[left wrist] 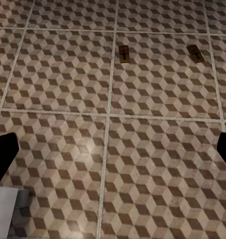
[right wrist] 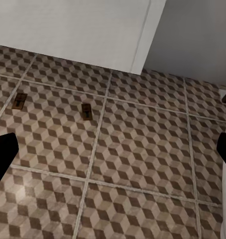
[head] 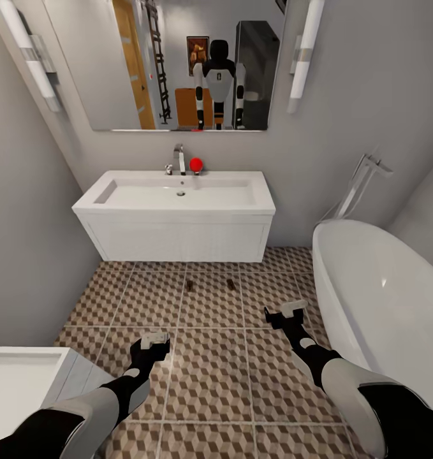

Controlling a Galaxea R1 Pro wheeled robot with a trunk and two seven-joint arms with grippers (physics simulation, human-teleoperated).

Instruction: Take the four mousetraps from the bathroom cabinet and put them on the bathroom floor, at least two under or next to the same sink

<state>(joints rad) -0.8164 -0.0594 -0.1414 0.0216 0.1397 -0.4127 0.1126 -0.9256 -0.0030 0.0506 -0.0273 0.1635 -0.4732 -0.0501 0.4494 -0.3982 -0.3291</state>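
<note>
Mousetraps come first: two of them, the left mousetrap (head: 189,285) and the right mousetrap (head: 230,281), lie flat on the bathroom floor (head: 203,357) just in front of the sink (head: 178,191), a little apart from each other. By my reading the sink condition is met, so your step now is fetching the remaining traps. The cabinet seems to be the orange-brown shape reflected in the mirror (head: 178,64), so turn the base slowly and keep both arms tucked, with the bathtub (head: 382,306) close on your right and a white unit (head: 18,376) near on your left. When you return, lay the next traps on these same tiles, clear of the two already down.

Your left gripper (head: 154,340) hangs over bare tile, fingers spread wide, holding nothing. Your right gripper (head: 286,312) is likewise wide open and empty, near the tub's edge.
</note>
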